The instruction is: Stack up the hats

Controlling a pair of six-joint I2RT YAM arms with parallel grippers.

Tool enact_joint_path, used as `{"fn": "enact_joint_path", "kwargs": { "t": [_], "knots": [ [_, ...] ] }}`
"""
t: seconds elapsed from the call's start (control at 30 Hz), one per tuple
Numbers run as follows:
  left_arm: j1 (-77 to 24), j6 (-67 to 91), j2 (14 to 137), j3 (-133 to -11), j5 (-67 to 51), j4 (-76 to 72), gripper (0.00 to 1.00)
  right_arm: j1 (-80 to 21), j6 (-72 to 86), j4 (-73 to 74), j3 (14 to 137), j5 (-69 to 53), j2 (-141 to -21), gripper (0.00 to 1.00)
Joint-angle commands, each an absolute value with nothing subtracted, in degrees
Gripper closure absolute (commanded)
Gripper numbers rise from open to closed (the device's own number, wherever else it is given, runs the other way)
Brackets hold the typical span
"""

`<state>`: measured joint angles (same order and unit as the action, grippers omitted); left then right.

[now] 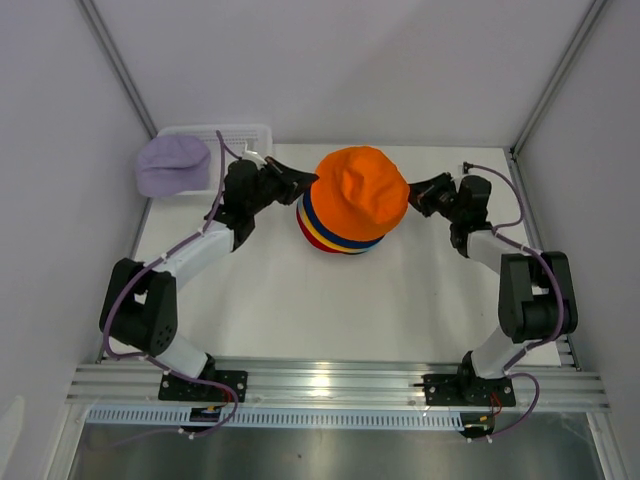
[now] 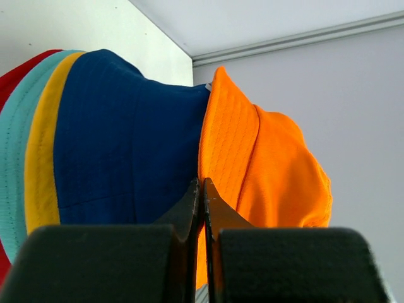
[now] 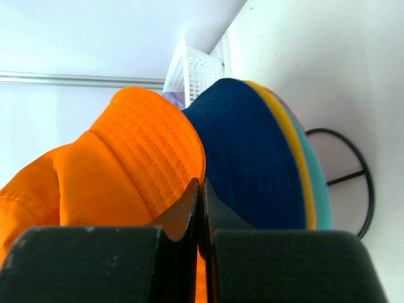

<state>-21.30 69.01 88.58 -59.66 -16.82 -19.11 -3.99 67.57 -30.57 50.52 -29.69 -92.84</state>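
Left hand (image 2: 202, 184) pinching orange hat (image 2: 278, 170), white table (image 1: 300, 305)

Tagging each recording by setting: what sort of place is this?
Probably a purpose-built robot test cell: plain white panels wall in a white table, and the left arm and right arm are bolted to an aluminium rail. The orange hat looks like a staged prop.

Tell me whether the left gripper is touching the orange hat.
Touching. The left wrist view shows the left gripper shut on the orange hat.
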Motion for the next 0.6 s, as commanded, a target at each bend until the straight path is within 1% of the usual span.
{"fn": "enact_joint_path", "kwargs": {
  "t": [0.0, 0.2, 0.33, 0.47, 0.5, 0.53, 0.57],
  "knots": [
    [-21.9, 68.8, 89.1, -59.3, -13.5, -18.4, 0.99, -4.2, 65.1, -36.5, 50.8, -30.8, -96.6, 1.00],
    [-21.8, 65.4, 88.9, -58.5, -9.0, -14.1, 0.99, -5.4, 62.1, -37.5, 52.2, -32.1, -101.6, 1.00],
    [-21.5, 64.5, 89.3, -57.2, -7.6, -11.9, 0.99, -5.4, 62.6, -38.0, 52.8, -32.8, -104.5, 0.95],
    [-21.4, 64.2, 89.3, -54.8, -7.5, -12.1, 0.99, -5.4, 62.4, -37.9, 52.7, -33.6, -104.9, 0.94],
    [-21.4, 64.0, 89.3, -54.4, -7.2, -12.0, 0.99, -5.4, 62.4, -37.8, 52.8, -33.7, -104.9, 0.92],
    [-21.4, 63.2, 89.7, -54.5, -6.8, -11.2, 0.99, -5.4, 62.3, -37.4, 53.0, -33.7, -104.9, 0.87],
    [-21.4, 62.8, 89.9, -54.4, -6.3, -10.6, 0.99, -5.4, 62.1, -37.3, 53.2, -33.9, -104.9, 0.84]
  ]
}}
